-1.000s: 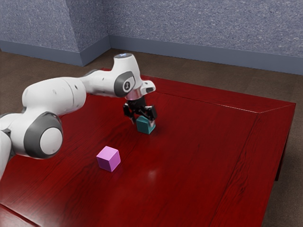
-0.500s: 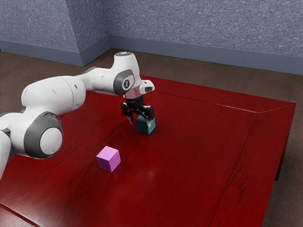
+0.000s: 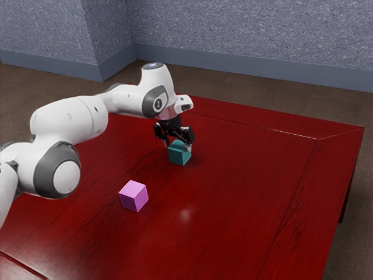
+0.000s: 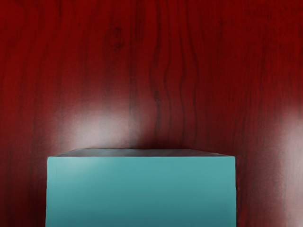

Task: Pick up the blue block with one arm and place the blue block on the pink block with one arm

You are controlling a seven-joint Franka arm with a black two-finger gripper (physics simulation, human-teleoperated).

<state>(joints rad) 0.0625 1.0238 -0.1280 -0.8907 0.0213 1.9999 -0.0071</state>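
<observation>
red wood table (image 3: 262, 175), one pink block (image 3: 133, 195) sitting clear, well apart from one blue block (image 3: 179, 154) right under the gripper (image 3: 176, 142), claw state can't tell.

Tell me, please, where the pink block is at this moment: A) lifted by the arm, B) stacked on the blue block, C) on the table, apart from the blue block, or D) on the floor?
C: the pink block rests on the red table, apart from the blue block, nearer the camera and toward the exterior view's left.
</observation>
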